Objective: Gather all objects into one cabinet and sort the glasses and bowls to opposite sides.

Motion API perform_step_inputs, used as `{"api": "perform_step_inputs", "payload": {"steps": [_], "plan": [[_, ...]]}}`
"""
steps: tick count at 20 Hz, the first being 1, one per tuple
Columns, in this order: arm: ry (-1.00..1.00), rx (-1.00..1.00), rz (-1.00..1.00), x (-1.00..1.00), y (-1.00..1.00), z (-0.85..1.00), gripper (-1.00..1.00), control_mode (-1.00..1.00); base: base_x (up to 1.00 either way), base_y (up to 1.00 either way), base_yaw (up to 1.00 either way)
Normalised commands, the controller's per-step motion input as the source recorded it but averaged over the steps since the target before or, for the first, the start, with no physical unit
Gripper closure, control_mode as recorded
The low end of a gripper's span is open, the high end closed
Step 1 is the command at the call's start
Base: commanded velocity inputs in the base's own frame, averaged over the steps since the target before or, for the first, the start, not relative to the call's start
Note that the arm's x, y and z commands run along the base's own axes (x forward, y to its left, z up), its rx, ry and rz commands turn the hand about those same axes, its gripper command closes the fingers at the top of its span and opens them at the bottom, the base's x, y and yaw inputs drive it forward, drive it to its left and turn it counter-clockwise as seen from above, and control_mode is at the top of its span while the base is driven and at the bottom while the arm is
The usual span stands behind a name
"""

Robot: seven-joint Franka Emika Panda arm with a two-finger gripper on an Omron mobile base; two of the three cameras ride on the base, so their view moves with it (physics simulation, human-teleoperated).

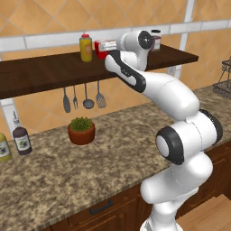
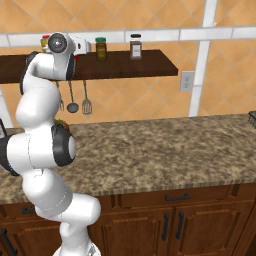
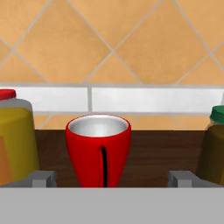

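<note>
Red cup [image 3: 98, 148] sits on the wall shelf [image 3: 148, 153] between yellow jar [image 3: 15, 140] and green-lidded jar [image 3: 214, 148]. Gripper [image 3: 111, 178] jaws wide apart, straddling it; advance centred, close low, avoid both jars.

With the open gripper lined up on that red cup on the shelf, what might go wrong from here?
The yellow jar stands close on one side of the red cup and a green-lidded jar on the other. The open gripper spans nearly that whole gap, so a finger may nudge a jar. The cup tapers downward, so it may slip when squeezed.
</note>
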Motion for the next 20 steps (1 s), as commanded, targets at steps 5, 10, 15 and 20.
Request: {"api": "perform_step_inputs", "payload": {"steps": [5,10,15,20], "plan": [[0.0,0.0,0.0,0.13,0.0,-0.06,-1.0,-1.0,0.0,0.0,0.0],[0.0,0.0,0.0,0.0,0.05,-0.03,-1.0,-1.0,0.0,0.0,0.0],[0.0,0.0,0.0,0.07,0.03,0.0,-1.0,-1.0,0.0,0.0,0.0],[0.0,0.0,0.0,0.09,0.05,0.0,-1.0,-1.0,0.0,0.0,0.0]]}}
